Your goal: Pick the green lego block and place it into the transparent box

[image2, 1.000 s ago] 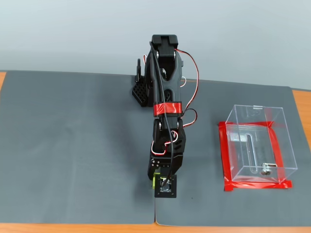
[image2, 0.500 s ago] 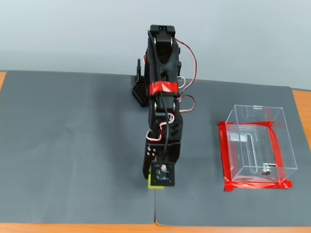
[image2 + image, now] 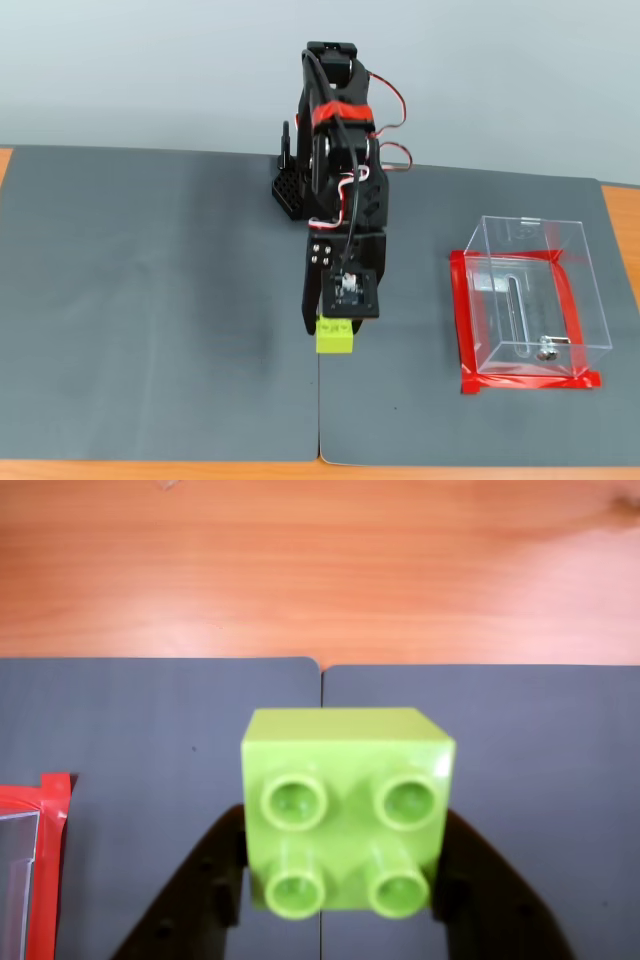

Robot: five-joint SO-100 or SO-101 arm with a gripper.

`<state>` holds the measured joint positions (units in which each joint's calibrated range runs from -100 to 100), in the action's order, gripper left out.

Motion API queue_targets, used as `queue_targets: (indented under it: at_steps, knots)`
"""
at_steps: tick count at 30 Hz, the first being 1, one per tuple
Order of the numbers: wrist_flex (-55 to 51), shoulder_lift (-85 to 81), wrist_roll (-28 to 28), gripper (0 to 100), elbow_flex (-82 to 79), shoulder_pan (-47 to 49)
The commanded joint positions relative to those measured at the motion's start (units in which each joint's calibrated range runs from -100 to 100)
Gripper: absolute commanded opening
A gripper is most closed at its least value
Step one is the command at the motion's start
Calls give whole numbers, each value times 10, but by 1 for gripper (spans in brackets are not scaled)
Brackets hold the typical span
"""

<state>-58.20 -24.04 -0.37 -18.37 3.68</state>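
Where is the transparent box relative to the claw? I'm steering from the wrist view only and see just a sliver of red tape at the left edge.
Observer: In the fixed view, the transparent box sits to the right of the claw, apart from it.
Operator: Anything in the box?
Observer: Only a small metal fitting near its front; otherwise empty.
Operator: Is my green lego block off the mat?
Observer: It looks so; the green lego block appears held above the grey mat, near the seam.

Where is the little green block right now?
The small lime-green studded lego block is clamped in the black gripper near the mat's middle in the fixed view, left of the clear plastic box.
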Motion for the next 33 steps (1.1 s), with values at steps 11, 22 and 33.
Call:
queue_targets:
  at_steps: [11, 22, 33]
  knots:
    - [-30, -20, 0, 6, 98, 128]
    - [-23, -19, -2, 6, 98, 278]
    - [-22, 12, -2, 6, 99, 389]
